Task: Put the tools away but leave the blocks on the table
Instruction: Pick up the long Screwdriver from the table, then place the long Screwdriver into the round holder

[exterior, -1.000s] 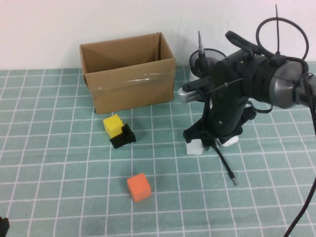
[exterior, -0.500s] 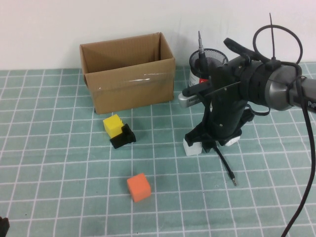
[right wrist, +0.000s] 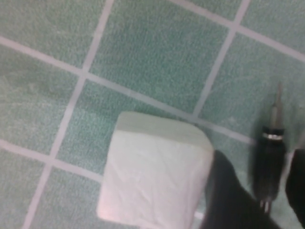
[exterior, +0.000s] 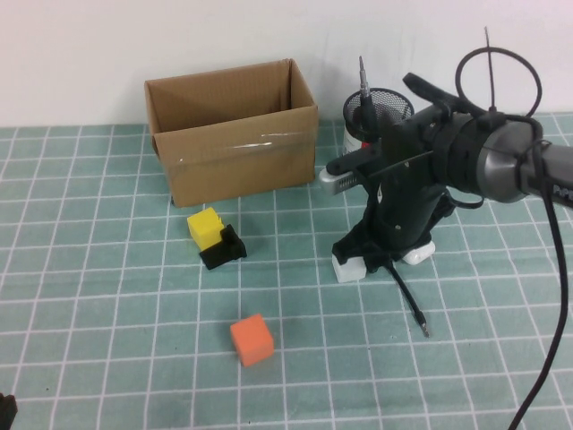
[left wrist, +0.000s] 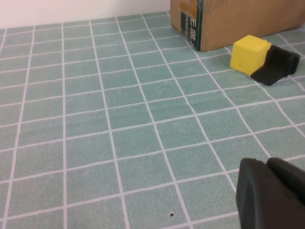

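Observation:
A thin black precision driver [exterior: 408, 300] lies on the teal grid mat [exterior: 107, 296], right of centre. My right gripper [exterior: 386, 261] is down over its upper end. In the right wrist view the gripper [right wrist: 259, 160] is open, one finger on each side of the driver [right wrist: 269, 152], and a white block [right wrist: 152, 171] touches one finger [right wrist: 228, 195]. The white block [exterior: 348, 267] sits just left of the gripper. Yellow [exterior: 205, 227], black notched [exterior: 224, 248] and orange [exterior: 252, 339] blocks lie to the left. My left gripper [left wrist: 272, 193] is shut and empty, at the near left corner [exterior: 5, 408]. Pliers and scissors are out of view.
An open cardboard box [exterior: 233, 134] stands at the back centre. A black mesh cup [exterior: 380, 106] right of it holds a black-handled screwdriver [exterior: 363, 82]. A white rounded case [exterior: 418, 253] lies under the right arm. The yellow block [left wrist: 249, 54] and black block [left wrist: 276, 65] also show in the left wrist view.
My right arm has shifted slightly left and settled lower over the driver. The driver and the other blocks have not moved, but the white block has been nudged and turned slightly. The left arm has not moved.

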Controlling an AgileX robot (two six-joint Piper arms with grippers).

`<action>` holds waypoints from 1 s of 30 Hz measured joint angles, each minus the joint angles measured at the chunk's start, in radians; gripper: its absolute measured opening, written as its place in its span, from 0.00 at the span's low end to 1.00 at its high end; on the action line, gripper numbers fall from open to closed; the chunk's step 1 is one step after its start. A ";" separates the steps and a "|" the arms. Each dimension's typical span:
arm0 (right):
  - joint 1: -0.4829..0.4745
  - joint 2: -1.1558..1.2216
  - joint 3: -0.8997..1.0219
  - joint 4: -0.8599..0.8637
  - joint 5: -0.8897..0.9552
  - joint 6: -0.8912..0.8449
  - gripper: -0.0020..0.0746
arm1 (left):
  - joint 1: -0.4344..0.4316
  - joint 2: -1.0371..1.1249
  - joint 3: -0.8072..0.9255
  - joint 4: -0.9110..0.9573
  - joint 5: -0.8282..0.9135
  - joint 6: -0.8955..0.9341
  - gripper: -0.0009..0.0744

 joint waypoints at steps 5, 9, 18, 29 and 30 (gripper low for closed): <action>0.000 0.017 0.000 0.000 0.014 0.000 0.32 | 0.000 0.000 0.000 0.000 0.000 0.000 0.01; 0.000 0.017 0.000 0.000 0.035 0.000 0.17 | 0.000 0.000 0.000 0.000 0.000 0.000 0.01; 0.000 -0.019 0.000 -0.004 0.144 -0.018 0.02 | 0.000 0.000 0.000 0.000 0.000 0.000 0.01; 0.002 -0.288 0.002 -0.064 -0.040 0.047 0.02 | 0.000 0.000 0.000 0.000 0.000 0.000 0.01; 0.002 -0.306 0.002 -0.074 -0.087 0.051 0.02 | 0.000 0.000 0.000 0.000 0.000 0.000 0.01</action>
